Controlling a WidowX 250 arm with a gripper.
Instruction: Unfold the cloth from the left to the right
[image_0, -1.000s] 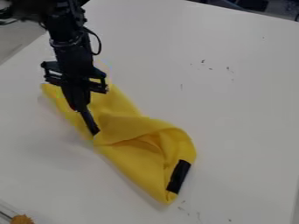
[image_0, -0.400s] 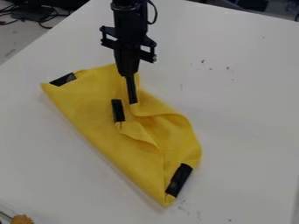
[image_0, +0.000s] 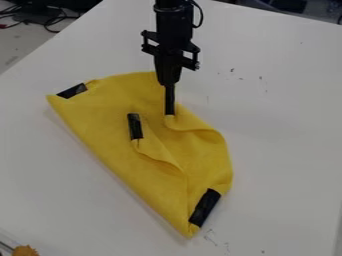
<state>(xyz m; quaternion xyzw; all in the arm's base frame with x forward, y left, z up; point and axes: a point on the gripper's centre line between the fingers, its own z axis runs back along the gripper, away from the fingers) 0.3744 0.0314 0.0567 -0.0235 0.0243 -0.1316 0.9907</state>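
Yellow cloth (image_0: 113, 145), one, on white bench (image_0: 280, 130), from upper left to lower centre of the frame. Condition: partly unfolded, by appearance. Black end patches (image_0: 135, 126) at upper left, middle and lower centre. Pincer (image_0: 169, 113), upper centre, pinching an upper-right edge. Outstanding, as judged: central fold and right-hand portion, to be opened and flattened towards the right.

- The top edge cuts off the robot arm (image_0: 175, 20).
- We cannot tell whether the gripper (image_0: 169, 113) pinches the yellow cloth (image_0: 110, 132); folds hide part of it.
- The orange-brown lump (image_0: 25, 251), cropped at the bottom, we cannot identify.
- Specks (image_0: 232, 70) on the table (image_0: 287, 125) are too small for us.
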